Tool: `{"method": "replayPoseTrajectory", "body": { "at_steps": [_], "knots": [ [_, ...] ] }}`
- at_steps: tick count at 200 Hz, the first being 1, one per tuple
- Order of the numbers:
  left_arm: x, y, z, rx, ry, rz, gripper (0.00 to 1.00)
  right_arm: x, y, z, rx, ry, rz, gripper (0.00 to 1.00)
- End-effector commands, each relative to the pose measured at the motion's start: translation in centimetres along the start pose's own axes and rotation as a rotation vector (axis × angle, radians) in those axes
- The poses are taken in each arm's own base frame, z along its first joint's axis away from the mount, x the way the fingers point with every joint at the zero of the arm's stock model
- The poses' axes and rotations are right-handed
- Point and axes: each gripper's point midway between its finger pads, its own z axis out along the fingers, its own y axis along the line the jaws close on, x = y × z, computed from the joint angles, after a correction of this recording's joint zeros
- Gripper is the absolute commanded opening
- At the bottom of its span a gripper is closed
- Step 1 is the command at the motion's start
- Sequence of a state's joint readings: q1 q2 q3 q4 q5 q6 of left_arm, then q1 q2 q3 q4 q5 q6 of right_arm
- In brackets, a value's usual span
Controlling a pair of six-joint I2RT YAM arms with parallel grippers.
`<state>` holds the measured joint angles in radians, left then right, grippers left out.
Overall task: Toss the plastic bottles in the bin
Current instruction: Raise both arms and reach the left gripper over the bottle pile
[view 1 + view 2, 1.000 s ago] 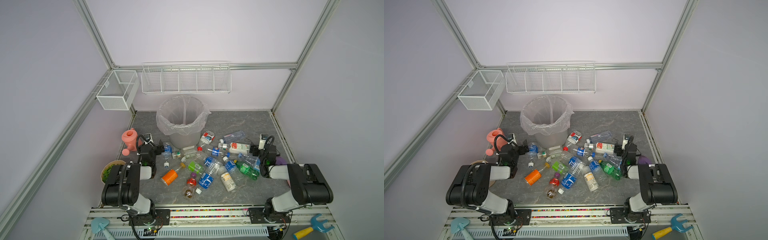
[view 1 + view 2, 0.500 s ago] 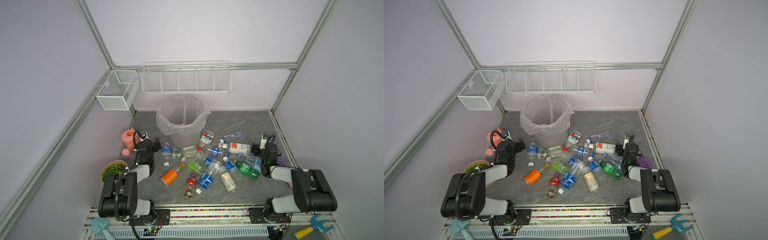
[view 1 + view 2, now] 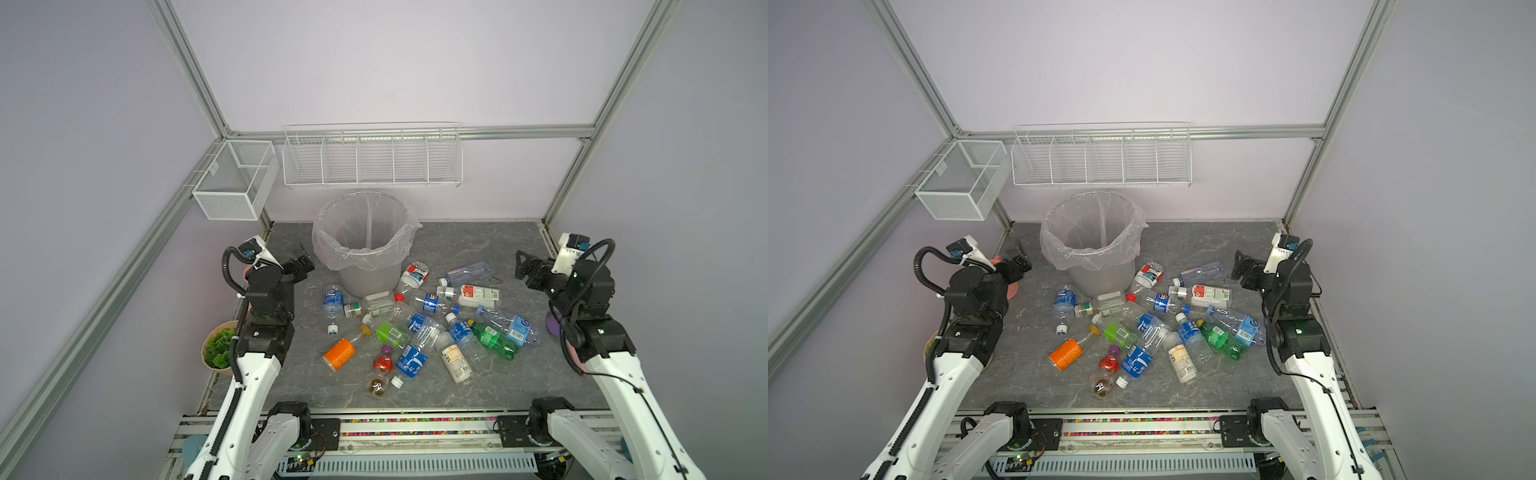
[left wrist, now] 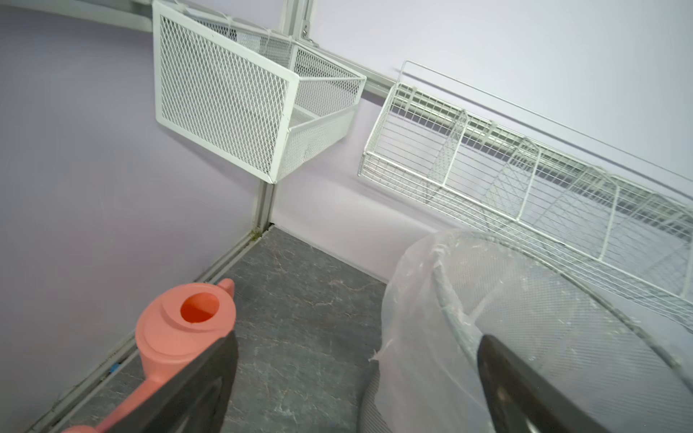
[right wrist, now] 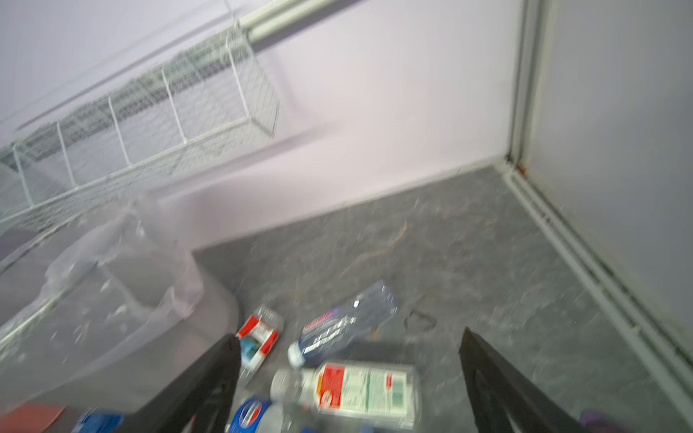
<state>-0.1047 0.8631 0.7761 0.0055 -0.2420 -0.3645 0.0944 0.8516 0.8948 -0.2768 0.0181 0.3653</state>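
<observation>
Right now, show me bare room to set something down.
Bare: the back right corner of the table, between bin and right wall; the front strip between plastic bottles and rail; the left strip beside the orange bottle. Crowded: centre, before the bin.

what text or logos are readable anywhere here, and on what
"G", white on a light blue label, as far as it shows: clear bottle lying farthest right in both top views.
white bottle with red and green label: print blurred, unreadable.
orange bottle and all other bottle labels: too small to read.
bin: no text.
</observation>
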Motion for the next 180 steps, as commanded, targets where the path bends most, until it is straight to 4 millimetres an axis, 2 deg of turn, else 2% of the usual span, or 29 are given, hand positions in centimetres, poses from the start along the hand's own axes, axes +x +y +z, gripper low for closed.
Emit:
{"method": "replayPoseTrajectory", "body": {
  "at_steps": [1, 26, 52, 78, 108, 115, 133, 143, 162, 180],
  "knots": [
    [3.1, -1.6, -1.0, 0.096, 0.205, -0.089, 0.97, 5.4, 2.4, -2.1, -0.108, 0.276, 0.026, 0.88],
    [4.9, -3.1, -2.6, 0.126, 0.363, -0.129, 0.96, 6.8, 3.6, -4.1, -0.097, 0.426, -0.101, 0.88],
    [6.9, -4.0, -4.7, 0.152, 0.435, -0.123, 0.96, 9.0, 2.2, -5.2, 0.017, 0.591, -0.162, 0.88],
    [8.3, -4.1, -7.1, 0.163, 0.487, -0.101, 0.92, 10.4, 2.2, -5.9, 0.047, 0.622, -0.249, 0.88],
    [9.6, -4.7, -9.6, 0.207, 0.555, -0.140, 0.85, 13.0, 1.5, -4.7, 0.097, 0.760, -0.292, 0.91],
    [10.0, -4.8, -10.0, 0.218, 0.565, -0.148, 0.83, 13.5, 1.6, -4.3, 0.097, 0.783, -0.305, 0.95],
    [11.6, -4.8, -10.9, 0.222, 0.608, -0.158, 0.81, 14.4, 2.2, -3.2, 0.083, 0.813, -0.342, 0.96],
    [12.7, -5.0, -11.3, 0.231, 0.638, -0.159, 0.80, 14.9, 2.9, -2.7, 0.050, 0.826, -0.344, 1.00],
    [14.7, -5.6, -12.0, 0.248, 0.689, -0.138, 0.78, 15.9, 5.1, -2.0, -0.044, 0.865, -0.319, 0.90],
    [15.6, -6.4, -12.7, 0.273, 0.701, -0.116, 0.78, 16.8, 7.0, -1.6, -0.093, 0.880, -0.309, 0.90]
  ]
}}
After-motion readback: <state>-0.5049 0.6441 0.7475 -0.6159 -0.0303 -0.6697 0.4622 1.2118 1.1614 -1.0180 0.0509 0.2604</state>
